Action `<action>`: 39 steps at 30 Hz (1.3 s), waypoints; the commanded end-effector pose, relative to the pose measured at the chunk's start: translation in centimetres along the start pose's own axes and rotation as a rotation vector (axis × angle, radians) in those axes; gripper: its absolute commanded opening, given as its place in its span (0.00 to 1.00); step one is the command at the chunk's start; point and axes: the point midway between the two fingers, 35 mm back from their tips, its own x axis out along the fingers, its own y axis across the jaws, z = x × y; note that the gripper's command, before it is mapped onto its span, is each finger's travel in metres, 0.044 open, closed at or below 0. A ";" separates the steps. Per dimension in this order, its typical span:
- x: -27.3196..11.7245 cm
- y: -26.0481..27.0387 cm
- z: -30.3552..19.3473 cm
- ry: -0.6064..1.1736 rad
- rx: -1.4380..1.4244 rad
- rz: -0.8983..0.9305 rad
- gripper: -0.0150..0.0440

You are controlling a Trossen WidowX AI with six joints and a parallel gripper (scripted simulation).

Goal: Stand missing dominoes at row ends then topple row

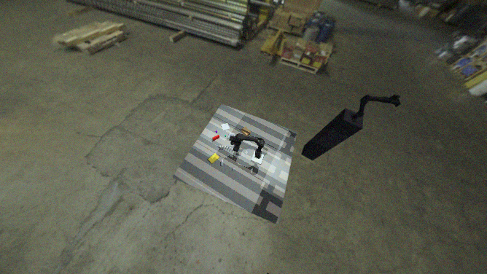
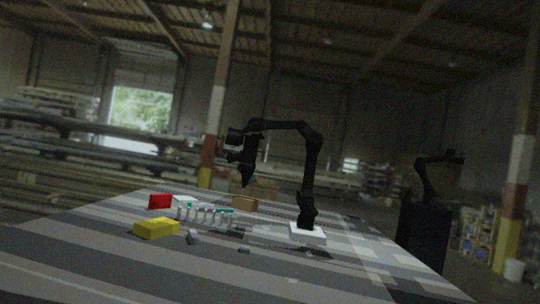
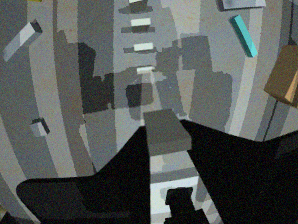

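Several pale standing dominoes (image 1: 226,148) (image 2: 204,215) (image 3: 143,47) form an evenly spaced row. My gripper (image 2: 245,186) (image 3: 162,128) is shut on a grey domino (image 3: 167,131), hanging well above the table, off the row's end nearest the arm's base. The domino's lower end barely shows under the fingertips in the exterior view. A loose grey domino-like block (image 1: 221,162) (image 2: 191,237) (image 3: 22,41) rests apart, to the front side of the row. Its exact pose is unclear.
A small grey block (image 2: 243,249) (image 3: 40,127) lies nearer the front. A yellow block (image 1: 213,158) (image 2: 156,228), red block (image 1: 216,138) (image 2: 160,201), teal bar (image 2: 225,210) (image 3: 243,36), green cube (image 2: 189,204), white plate (image 1: 225,126) (image 2: 185,198) and brown box (image 2: 245,204) (image 3: 282,75) surround the row.
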 end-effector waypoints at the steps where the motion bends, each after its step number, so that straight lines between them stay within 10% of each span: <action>1: 0.4 0.0 0.0 0.005 0.018 0.003 0.44; 39: 13.3 0.0 -0.2 0.005 0.018 0.003 0.44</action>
